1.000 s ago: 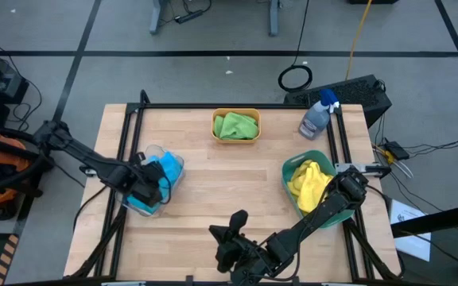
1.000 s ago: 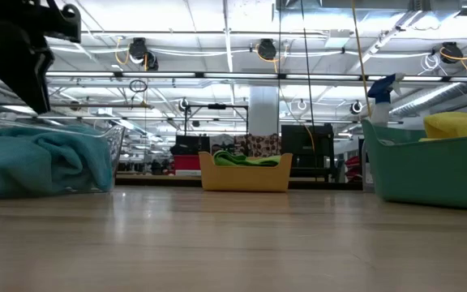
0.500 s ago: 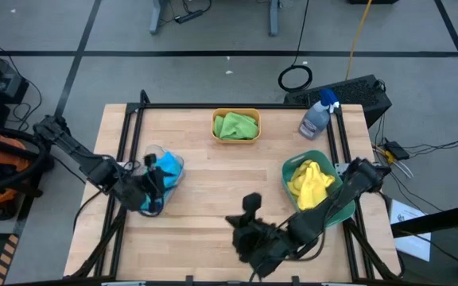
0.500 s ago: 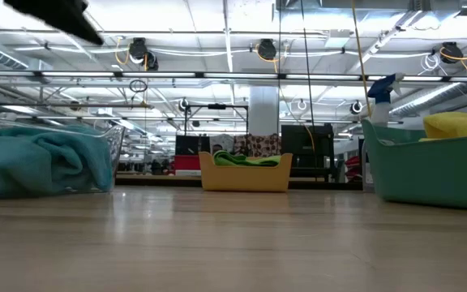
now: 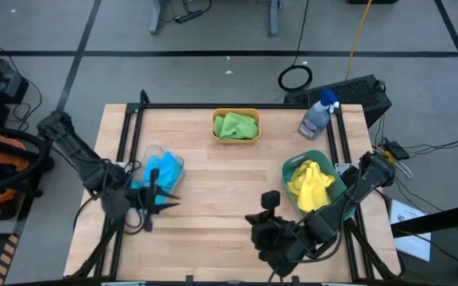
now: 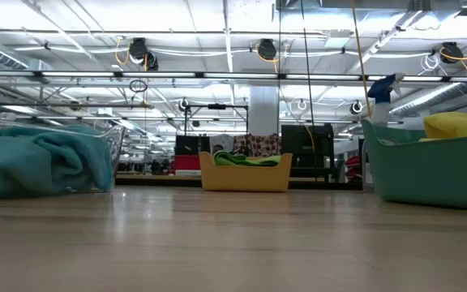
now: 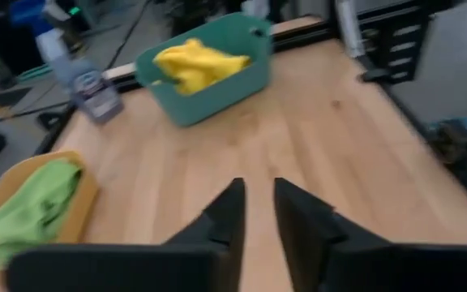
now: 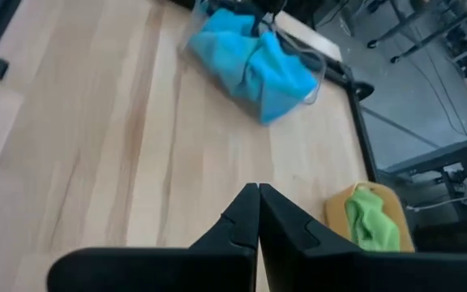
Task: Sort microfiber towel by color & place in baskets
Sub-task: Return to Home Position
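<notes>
I'm watching the left gripper [image 5: 162, 200] hovering beside the clear bin [image 5: 151, 150], fingers slightly parted and empty. The right gripper [image 5: 270, 199] is hanging pinched closed near the teal bin [image 5: 293, 162]. Blue towels [image 5: 164, 168] are sitting in the clear bin, green towels [image 5: 235, 125] in the orange-yellow bin [image 5: 235, 110], and yellow towels [image 5: 308, 183] in the teal bin.

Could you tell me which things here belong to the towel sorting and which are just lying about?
Job: green towels in orange-yellow basket; yellow towels in teal basket; blue towels in clear basket.
Lying about: spray bottle on the table; cable coil on the floor.

Left gripper [image 7: 256, 212], slightly parted, faces yellow towels [image 7: 191, 65] in the teal basket [image 7: 217, 97].
</notes>
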Controlling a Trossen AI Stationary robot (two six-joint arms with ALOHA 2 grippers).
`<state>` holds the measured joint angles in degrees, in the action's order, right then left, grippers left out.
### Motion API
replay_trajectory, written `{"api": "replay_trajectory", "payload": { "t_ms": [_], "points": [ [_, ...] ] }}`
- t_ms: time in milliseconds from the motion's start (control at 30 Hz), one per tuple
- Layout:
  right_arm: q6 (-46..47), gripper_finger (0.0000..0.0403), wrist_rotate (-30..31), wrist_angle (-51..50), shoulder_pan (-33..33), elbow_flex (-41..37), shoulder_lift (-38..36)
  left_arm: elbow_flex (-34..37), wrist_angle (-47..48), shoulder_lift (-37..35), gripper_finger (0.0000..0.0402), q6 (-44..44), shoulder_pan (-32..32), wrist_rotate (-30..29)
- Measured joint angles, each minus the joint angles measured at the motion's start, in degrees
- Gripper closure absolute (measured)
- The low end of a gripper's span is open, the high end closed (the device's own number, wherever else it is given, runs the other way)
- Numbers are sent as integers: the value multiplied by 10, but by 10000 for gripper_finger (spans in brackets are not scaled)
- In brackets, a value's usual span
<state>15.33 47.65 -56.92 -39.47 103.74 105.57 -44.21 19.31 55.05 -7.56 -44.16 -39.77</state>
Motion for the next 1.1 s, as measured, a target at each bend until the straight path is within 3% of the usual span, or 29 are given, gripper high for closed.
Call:
{"api": "replay_trajectory", "payload": {
  "t_ms": [167,400,667,833,1000,1100],
  "points": [
    [21,403,-1,79,-22,-126,-64,22,-49,-3,394,24,-44,0],
    [-23,403,-24,344,-30,-387,-224,24,-53,-21,385,44,-71,-35],
    [-135,403,-124,663,7,-630,-357,26,-70,-27,385,66,-49,-37],
    [-147,403,-165,743,31,-702,-394,73,-184,-27,385,126,-19,31],
    [-144,403,-167,749,39,-732,-413,128,-294,-27,385,158,25,125],
    [-153,403,-177,752,39,-747,-423,140,-310,-27,384,156,58,167]
  ]
}}
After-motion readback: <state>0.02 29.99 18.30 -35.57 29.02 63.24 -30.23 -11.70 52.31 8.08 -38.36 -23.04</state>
